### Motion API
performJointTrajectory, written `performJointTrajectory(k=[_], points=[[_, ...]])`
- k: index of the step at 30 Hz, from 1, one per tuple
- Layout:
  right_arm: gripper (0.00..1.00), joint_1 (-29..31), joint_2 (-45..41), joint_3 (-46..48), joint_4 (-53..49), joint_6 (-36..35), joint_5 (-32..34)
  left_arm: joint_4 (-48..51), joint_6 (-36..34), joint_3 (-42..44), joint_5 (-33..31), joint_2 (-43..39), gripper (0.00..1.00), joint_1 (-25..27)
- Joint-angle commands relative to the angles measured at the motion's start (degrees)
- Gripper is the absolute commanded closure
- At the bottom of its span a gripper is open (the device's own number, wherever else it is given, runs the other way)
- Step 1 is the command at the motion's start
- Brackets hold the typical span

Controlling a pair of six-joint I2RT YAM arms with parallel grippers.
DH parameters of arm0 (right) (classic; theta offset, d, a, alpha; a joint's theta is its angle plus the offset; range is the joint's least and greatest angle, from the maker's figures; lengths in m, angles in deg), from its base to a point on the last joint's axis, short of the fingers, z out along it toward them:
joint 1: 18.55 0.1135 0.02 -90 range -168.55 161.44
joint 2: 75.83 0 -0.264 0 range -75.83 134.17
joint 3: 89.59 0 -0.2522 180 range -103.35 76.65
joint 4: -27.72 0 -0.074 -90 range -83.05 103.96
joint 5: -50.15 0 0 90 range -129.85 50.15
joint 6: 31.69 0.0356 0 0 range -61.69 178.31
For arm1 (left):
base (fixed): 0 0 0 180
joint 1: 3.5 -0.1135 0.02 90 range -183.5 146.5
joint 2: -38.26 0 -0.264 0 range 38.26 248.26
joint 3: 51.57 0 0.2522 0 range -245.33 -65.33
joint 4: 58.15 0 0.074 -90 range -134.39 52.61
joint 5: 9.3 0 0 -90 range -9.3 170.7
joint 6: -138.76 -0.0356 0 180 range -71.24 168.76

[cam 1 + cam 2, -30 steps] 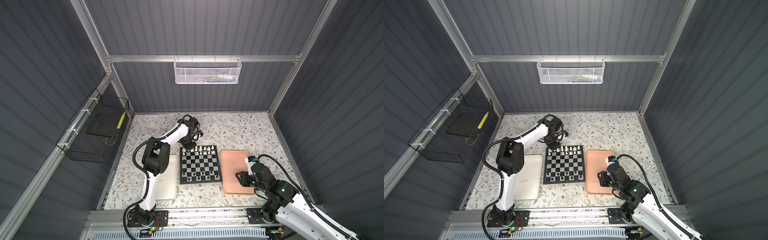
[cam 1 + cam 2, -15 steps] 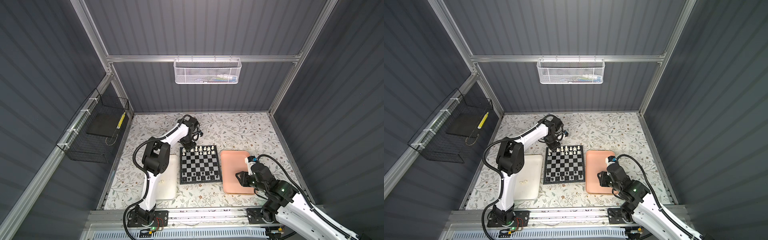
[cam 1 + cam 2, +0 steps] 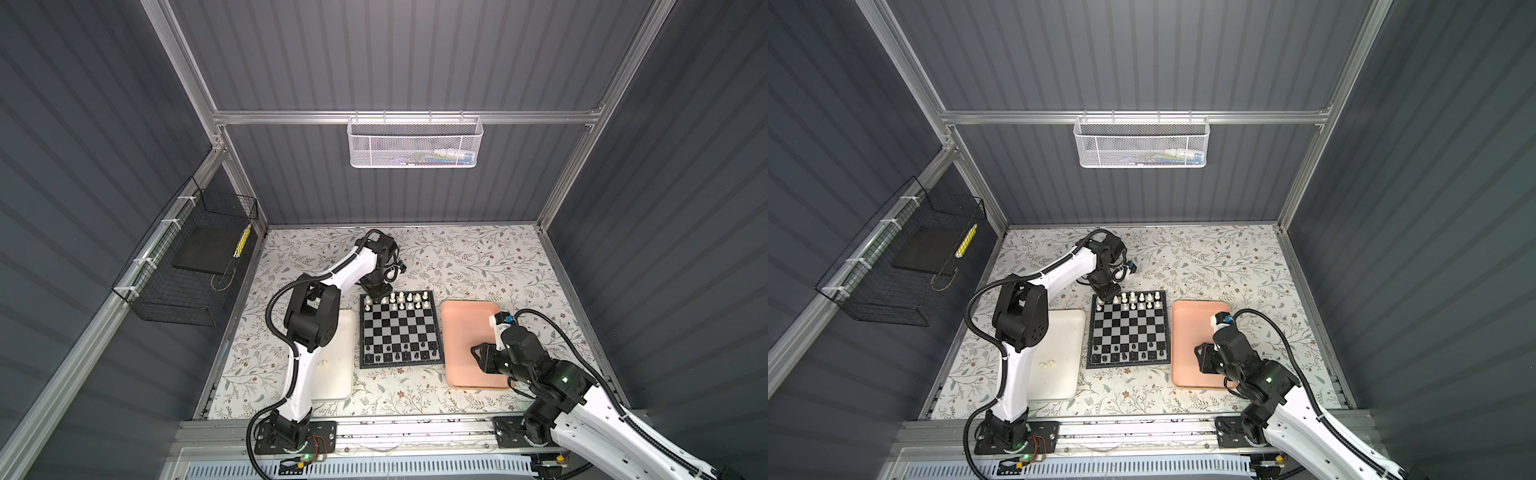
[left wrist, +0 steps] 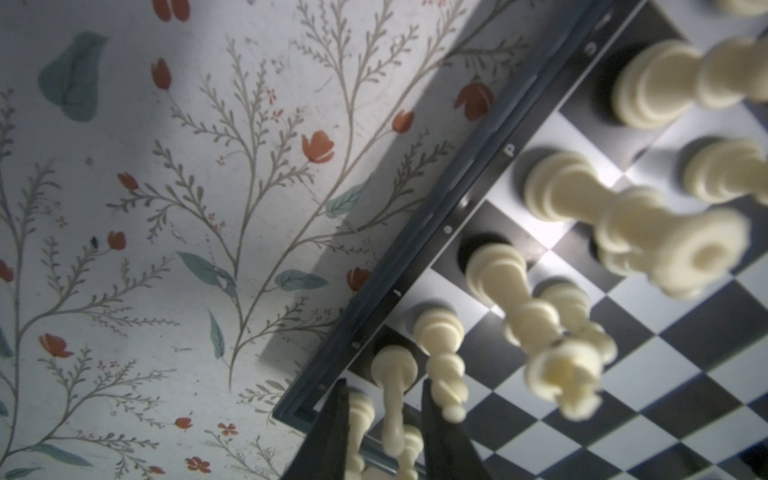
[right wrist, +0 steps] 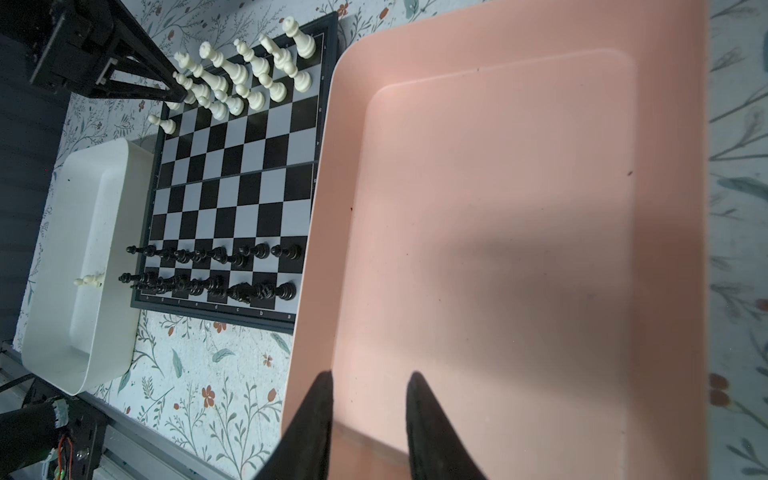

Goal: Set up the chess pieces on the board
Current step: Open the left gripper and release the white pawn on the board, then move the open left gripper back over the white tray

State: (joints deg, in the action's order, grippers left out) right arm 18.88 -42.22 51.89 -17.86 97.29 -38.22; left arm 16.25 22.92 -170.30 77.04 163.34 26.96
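The left gripper (image 4: 382, 386) stands over the far left corner of the board (image 3: 399, 328). Its black fingers (image 4: 338, 428) are parted, with slim cream chess pieces (image 4: 392, 368) upright between them and none visibly clamped. The right gripper (image 5: 370, 378) is also partly open and holds nothing. It is poised over the salmon-pink tray (image 5: 519, 208) just right of the board, whose smooth floor shows only a shadow. On the board the cream chess pieces line the far two rows and the black chess pieces (image 3: 399, 356) the near two. The white tray (image 3: 1059, 332) just beside the board's left edge holds two small cream pieces (image 3: 1047, 364). A white mesh basket (image 3: 415, 143) on the back rail holds coloured items too small to name. A black wire basket (image 3: 187, 266) on the left wall holds a dark slab.
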Motion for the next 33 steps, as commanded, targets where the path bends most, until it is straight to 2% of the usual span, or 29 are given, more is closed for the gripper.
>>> performJointTrajectory(k=[1,25,33], points=[[0.67,-0.2,-0.2,0.5,-0.8,-0.4,-0.2,1.9,-0.4,-2.0,0.0,-0.9,0.68,0.3],[0.66,-0.2,-0.4,0.4,-0.7,-0.6,-0.6,5.0,-1.7,-1.3,0.2,-5.6,0.66,0.3],[0.66,-0.1,-0.2,0.3,-0.6,-1.0,-0.5,7.6,-1.5,-0.2,0.4,-13.0,0.66,0.2]])
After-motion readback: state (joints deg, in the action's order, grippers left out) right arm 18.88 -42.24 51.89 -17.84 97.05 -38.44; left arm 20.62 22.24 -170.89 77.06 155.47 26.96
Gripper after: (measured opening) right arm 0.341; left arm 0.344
